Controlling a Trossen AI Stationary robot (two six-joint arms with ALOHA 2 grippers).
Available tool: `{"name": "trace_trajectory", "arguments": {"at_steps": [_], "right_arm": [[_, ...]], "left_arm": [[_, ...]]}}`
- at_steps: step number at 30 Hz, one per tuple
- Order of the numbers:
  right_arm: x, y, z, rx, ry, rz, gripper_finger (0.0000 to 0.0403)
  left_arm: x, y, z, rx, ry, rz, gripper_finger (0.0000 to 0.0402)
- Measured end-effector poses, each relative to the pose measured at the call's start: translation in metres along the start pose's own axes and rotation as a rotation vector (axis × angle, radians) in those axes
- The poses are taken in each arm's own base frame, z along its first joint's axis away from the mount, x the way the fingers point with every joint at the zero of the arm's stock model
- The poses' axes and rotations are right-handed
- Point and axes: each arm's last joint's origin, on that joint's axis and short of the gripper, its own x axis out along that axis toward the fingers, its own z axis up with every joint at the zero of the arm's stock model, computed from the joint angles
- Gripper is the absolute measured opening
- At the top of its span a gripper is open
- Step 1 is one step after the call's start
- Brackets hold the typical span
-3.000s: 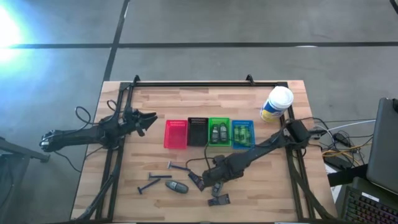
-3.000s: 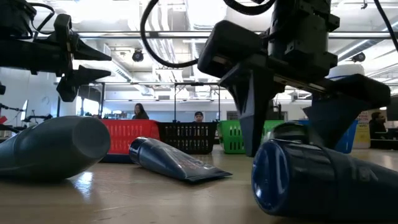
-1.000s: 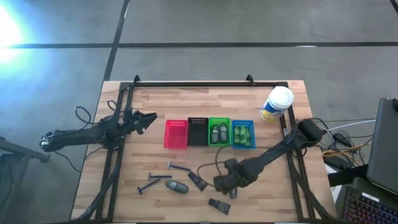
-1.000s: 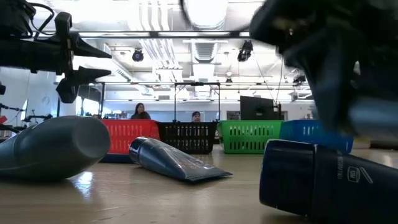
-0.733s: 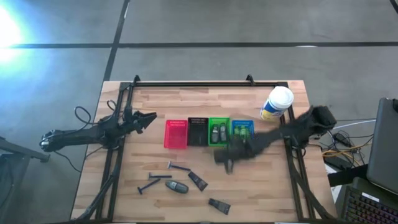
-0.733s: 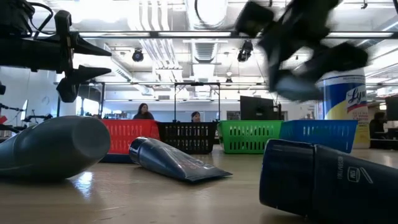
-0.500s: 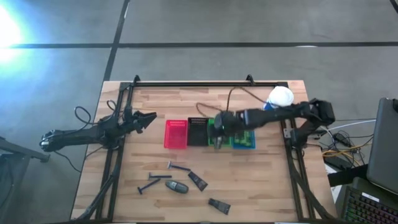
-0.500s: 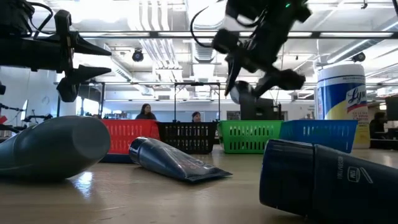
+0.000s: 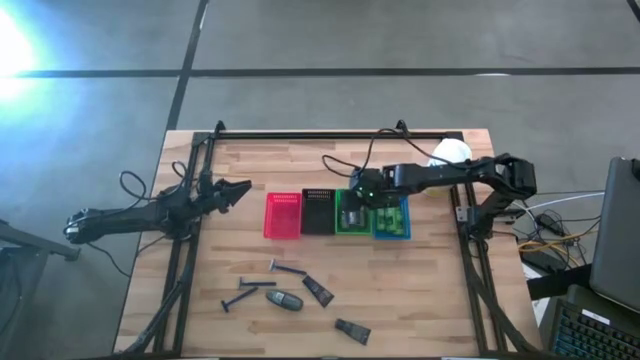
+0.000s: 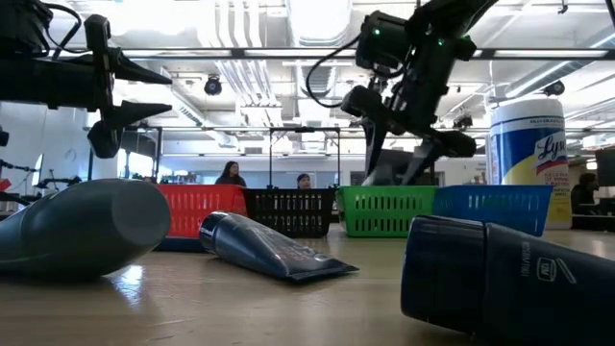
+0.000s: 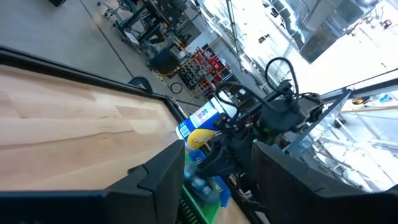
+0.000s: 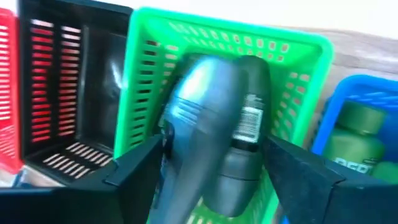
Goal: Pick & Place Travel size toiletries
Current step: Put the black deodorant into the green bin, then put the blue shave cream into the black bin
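Note:
My right gripper [image 9: 352, 212] is open and reaches from the table's right, pointing down into the green basket [image 9: 352, 193]. A grey oval piece [image 12: 202, 118] lies between its spread fingers, its top above the basket's rim, over the other grey pieces [image 12: 249, 124]; whether a finger touches it, I cannot tell. Small green bottles [image 9: 390, 215] lie in the blue basket. Near the near edge, a grey oval piece [image 9: 283, 300], two dark tubes [image 9: 318, 290] [image 9: 350, 329] and three razors [image 9: 285, 268] lie flat on the wood. My left gripper [image 9: 245, 190] waits open, above the table's left side.
The red basket [image 9: 282, 215] and the black basket [image 9: 317, 211] stand left of the green one, and the blue basket [image 9: 390, 232] stands right of it. A white-capped canister [image 9: 450, 152] stands by the far right corner. Bare wood lies between the baskets and the loose items.
My right gripper rose from the near middle of the table carrying a grey oval piece. It swung toward the far edge, over to the green basket, and came down into it. The piece is still between its fingers, its top above the basket's rim.

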Motion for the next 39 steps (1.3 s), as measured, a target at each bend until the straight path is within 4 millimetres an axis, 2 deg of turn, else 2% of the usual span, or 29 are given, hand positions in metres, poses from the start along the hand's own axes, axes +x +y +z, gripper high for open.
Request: {"name": "trace_trajectory", "arguments": {"at_steps": [4, 7, 9, 13, 17, 19, 23, 27, 30, 34, 39], "right_arm": [[-0.001, 0.002, -0.007, -0.027, 0.001, -0.006, 0.0303], [-0.010, 0.016, -0.020, -0.086, -0.012, 0.040, 0.0321], [-0.016, 0.026, -0.036, -0.155, 0.001, 0.074, 0.0331], [-0.024, 0.038, -0.086, -0.392, 0.081, 0.131, 0.0344], [-0.030, 0.036, -0.149, -0.665, 0.154, 0.214, 0.0349], [-0.031, 0.035, -0.178, -0.749, 0.147, 0.288, 0.0348], [-0.021, 0.037, -0.220, -0.787, 0.131, 0.368, 0.0341], [0.006, 0.044, -0.244, -0.772, 0.139, 0.319, 0.0338], [0.021, 0.055, -0.264, -0.847, 0.150, 0.319, 0.0341], [0.024, 0.073, -0.290, -0.951, 0.156, 0.291, 0.0348], [0.019, 0.087, -0.313, -1.029, 0.065, 0.174, 0.0346]], "left_arm": [[0.000, -0.001, 0.001, -0.004, -0.006, -0.007, 0.0193], [0.000, -0.001, 0.001, -0.002, -0.006, -0.008, 0.0193], [0.000, -0.001, 0.001, -0.002, -0.006, -0.007, 0.0193], [0.000, -0.001, 0.001, -0.001, -0.006, -0.007, 0.0193], [0.000, -0.001, 0.000, 0.000, 0.004, -0.019, 0.0193], [0.000, -0.001, 0.000, 0.000, 0.011, -0.025, 0.0193], [0.000, -0.001, 0.000, 0.037, 0.012, -0.025, 0.0193], [0.000, -0.001, 0.000, 0.069, 0.016, -0.030, 0.0193], [0.000, -0.002, 0.000, 0.070, 0.031, -0.044, 0.0193], [0.000, -0.002, -0.001, 0.070, 0.054, -0.065, 0.0193], [0.000, -0.003, -0.001, 0.071, 0.059, -0.068, 0.0193]]}}
